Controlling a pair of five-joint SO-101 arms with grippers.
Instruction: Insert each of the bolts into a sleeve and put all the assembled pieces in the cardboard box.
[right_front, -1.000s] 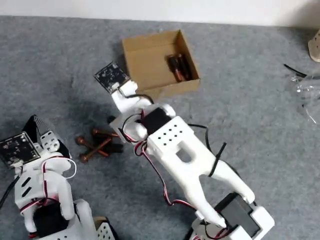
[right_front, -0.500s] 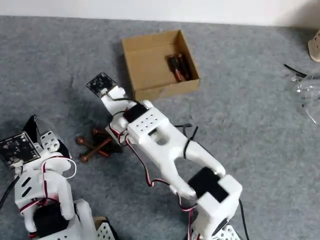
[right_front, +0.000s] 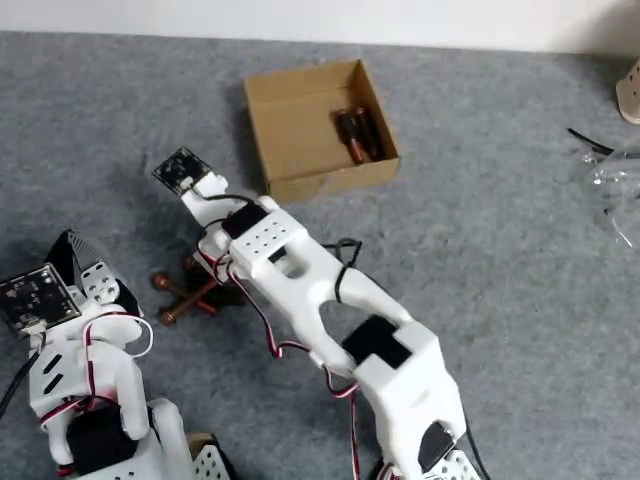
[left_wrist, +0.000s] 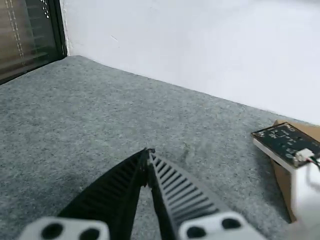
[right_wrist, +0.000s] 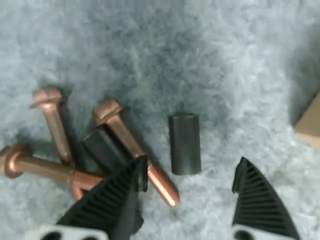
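Grey felt bears a short black cylindrical sleeve beside copper bolts at seven o'clock from the brown cardboard box; the right gripper, spread above it for pickup, should descend and clamp.

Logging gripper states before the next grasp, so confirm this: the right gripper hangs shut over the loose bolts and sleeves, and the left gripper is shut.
One thing is wrong: the right gripper is open, not shut. The right wrist view shows its jaws spread wide over the loose bolts and a black sleeve. The left gripper is shut, as stated.
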